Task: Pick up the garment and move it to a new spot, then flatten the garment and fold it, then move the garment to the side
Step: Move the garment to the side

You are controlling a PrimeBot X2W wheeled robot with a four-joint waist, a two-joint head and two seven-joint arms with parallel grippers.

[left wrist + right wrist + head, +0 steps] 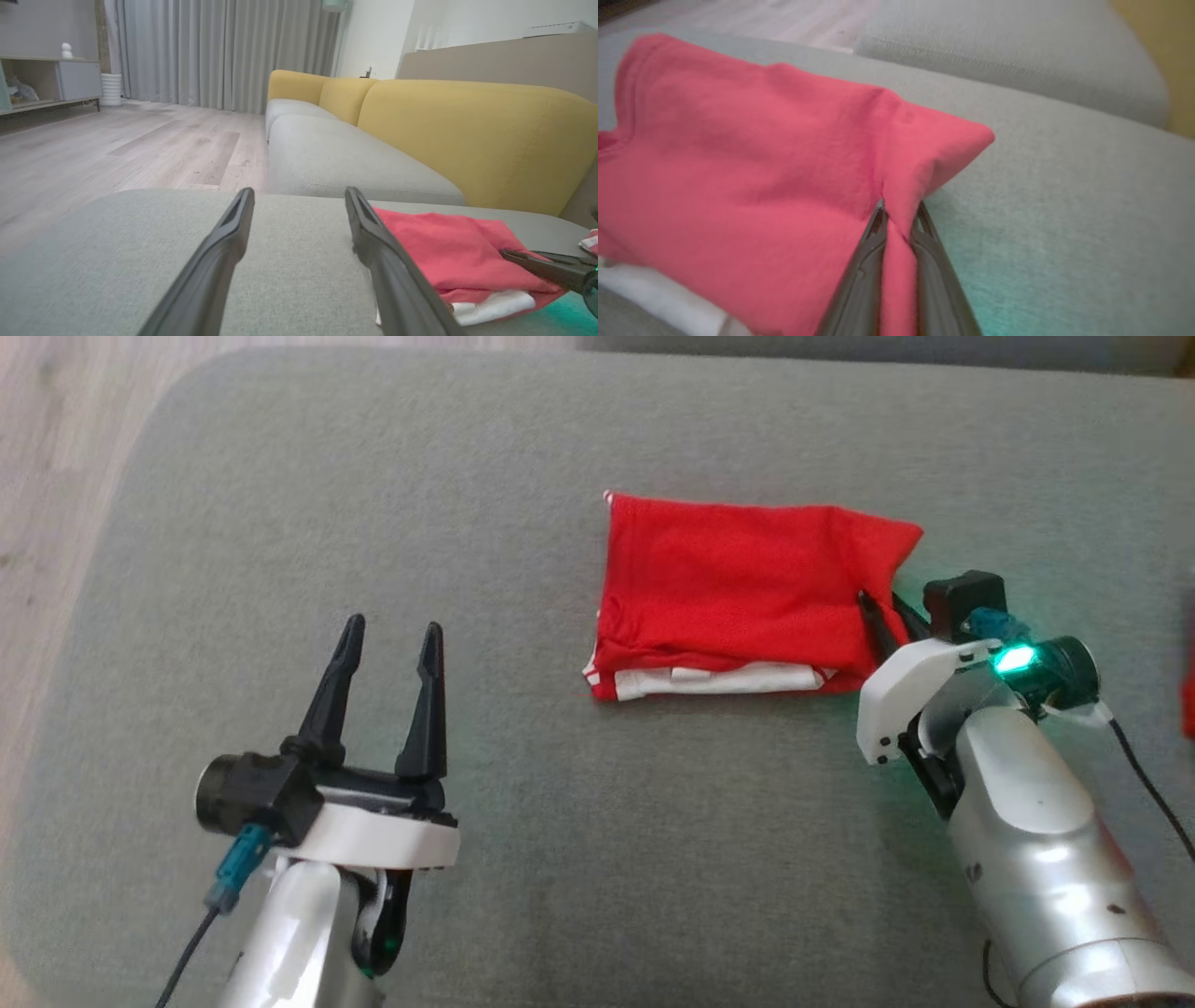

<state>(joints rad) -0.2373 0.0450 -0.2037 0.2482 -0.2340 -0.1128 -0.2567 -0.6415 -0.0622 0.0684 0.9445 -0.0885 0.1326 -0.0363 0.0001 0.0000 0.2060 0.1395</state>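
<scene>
**A:** Where is the garment?

**B:** The red garment (738,588) lies folded on the grey cushion (560,859), at about one o'clock from the middle of the head view. It makes a rough rectangle, its long side running from nine to three. A white layer shows along its six o'clock edge.

**A:** And the right gripper?

**B:** The right gripper (879,605) reaches in from five o'clock and meets the garment at its three o'clock end. In the right wrist view its two dark fingers (859,284) are pinched together on a fold of the red cloth, which runs down between them. Just past the tips, the garment's corner stands up in a small peak. A green light (1013,660) glows on that wrist and tints the cushion beside it.

**A:** What about the left one?

**B:** The left gripper (393,627) sits at seven o'clock in the head view, well apart from the garment. Its fingers are spread wide and point toward twelve, with nothing between them. I cannot tell whether it touches the cushion.

**A:** Anything beyond the cushion?

**B:** In the left wrist view a yellow backrest (467,135) runs behind another grey seat from twelve round to three o'clock. A wooden floor (117,149) lies at nine to ten, and grey curtains (224,51) hang at eleven.
</scene>
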